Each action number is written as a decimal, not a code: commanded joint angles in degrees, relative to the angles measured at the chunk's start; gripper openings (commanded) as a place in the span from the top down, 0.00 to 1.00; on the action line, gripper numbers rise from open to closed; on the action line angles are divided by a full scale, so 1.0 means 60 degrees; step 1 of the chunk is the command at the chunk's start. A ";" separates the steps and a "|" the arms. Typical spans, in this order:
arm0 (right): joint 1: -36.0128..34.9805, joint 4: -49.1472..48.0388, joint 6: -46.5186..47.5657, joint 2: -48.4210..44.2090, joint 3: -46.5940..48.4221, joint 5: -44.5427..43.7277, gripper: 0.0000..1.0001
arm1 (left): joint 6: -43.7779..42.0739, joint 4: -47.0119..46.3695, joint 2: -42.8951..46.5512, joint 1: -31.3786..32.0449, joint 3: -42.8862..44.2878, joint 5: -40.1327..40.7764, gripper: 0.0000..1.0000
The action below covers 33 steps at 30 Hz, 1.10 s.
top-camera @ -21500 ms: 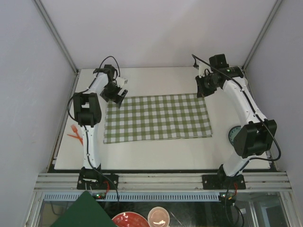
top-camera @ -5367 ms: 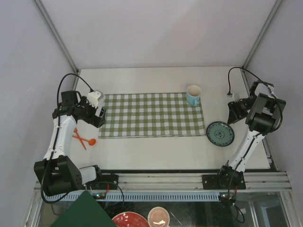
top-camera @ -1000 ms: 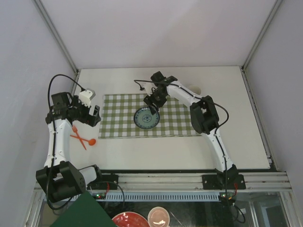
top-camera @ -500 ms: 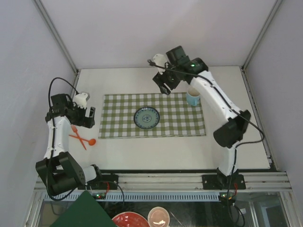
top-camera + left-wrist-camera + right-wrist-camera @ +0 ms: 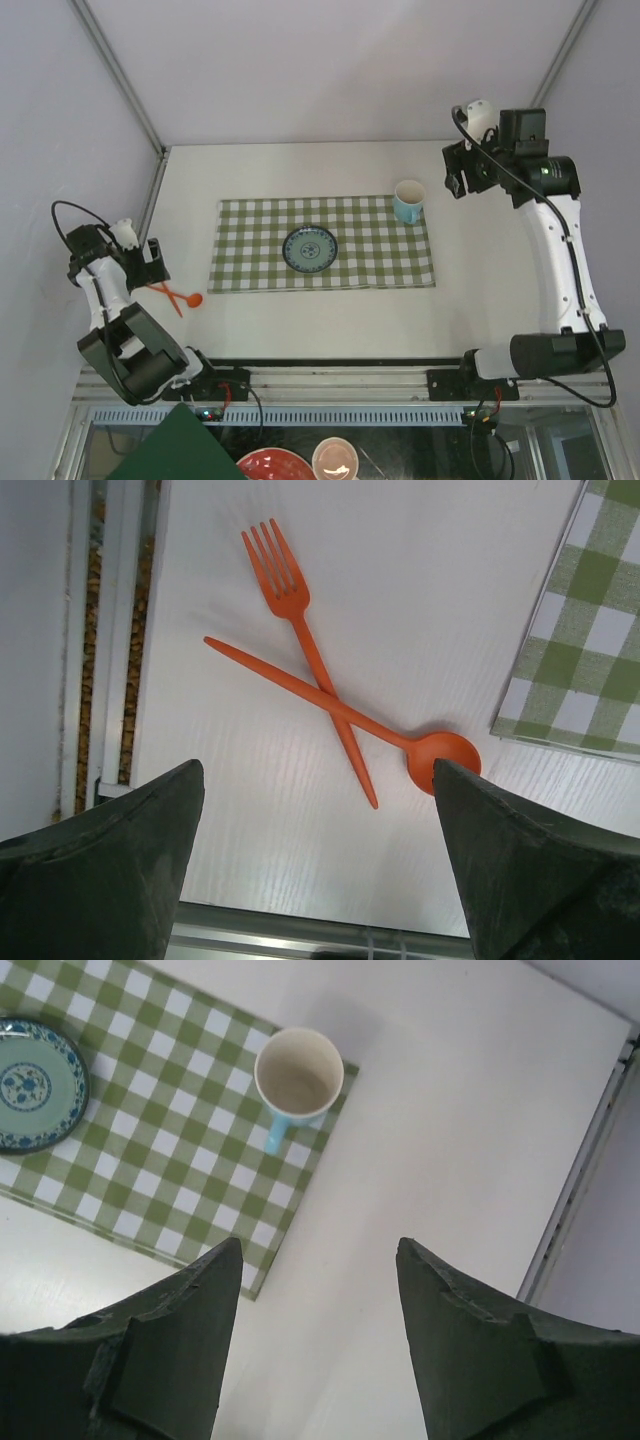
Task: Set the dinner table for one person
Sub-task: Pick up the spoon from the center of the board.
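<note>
The dinner table (image 5: 350, 310) carries a green-and-white checked cloth (image 5: 370, 250). A blue patterned plate (image 5: 309, 248) lies at the cloth's middle and a light blue mug (image 5: 408, 201) stands on its back right corner. An orange fork (image 5: 300, 640) and an orange spoon (image 5: 440, 760) lie crossed on the bare table left of the cloth. My left gripper (image 5: 318, 770) hangs wide open above them, holding nothing. Raised over the back right of the table, my right gripper (image 5: 318, 1245) is open and empty, to the right of the mug (image 5: 298, 1075).
The table's metal frame edge (image 5: 110, 680) runs close along the left of the cutlery. Purple walls enclose the table on three sides. A red bowl (image 5: 268, 465) and a green sheet (image 5: 180, 450) lie below the table's near rail.
My right gripper let go of the plate on the cloth and swung up to the back right. My left arm drew back to the left edge, over the fork and spoon.
</note>
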<state>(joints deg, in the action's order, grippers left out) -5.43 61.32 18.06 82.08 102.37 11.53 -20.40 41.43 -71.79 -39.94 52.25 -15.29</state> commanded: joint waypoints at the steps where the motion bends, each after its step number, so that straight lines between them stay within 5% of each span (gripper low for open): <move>1: 0.0261 -0.0878 -0.0114 -0.1155 -0.1202 0.0411 0.37 | 0.0517 0.0437 -0.0662 -0.0115 0.0267 -0.0418 0.00; 11: 0.1712 -0.1415 0.0046 -0.2366 -0.3291 0.1062 0.38 | -0.2616 0.0205 -0.0130 -0.0099 -0.0360 -0.0774 0.00; 17: 0.2165 -0.0833 -0.0067 -0.2265 -0.3048 0.1256 0.38 | -0.6500 0.1153 0.0075 -0.0104 -0.0410 -0.1122 0.00; 21: 0.2242 -0.0592 -0.0113 -0.2177 -0.2971 0.0962 0.39 | -1.0584 0.3813 -0.1254 -0.0108 0.1063 -0.0997 0.00; 24: 0.2371 -0.0430 0.0090 -0.2012 -0.3035 0.0706 0.39 | -1.2389 0.5714 -0.2518 -0.0125 0.2661 -0.0680 0.04; 33: 0.2570 -0.0219 0.0034 -0.1745 -0.3620 0.0241 0.43 | -1.4743 0.6325 -0.4578 0.0832 0.4552 0.0630 0.04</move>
<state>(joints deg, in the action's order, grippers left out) 9.28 60.01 18.90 72.01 80.44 13.91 -97.82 75.11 -96.55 -38.09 77.12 -16.12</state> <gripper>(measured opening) 0.577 0.979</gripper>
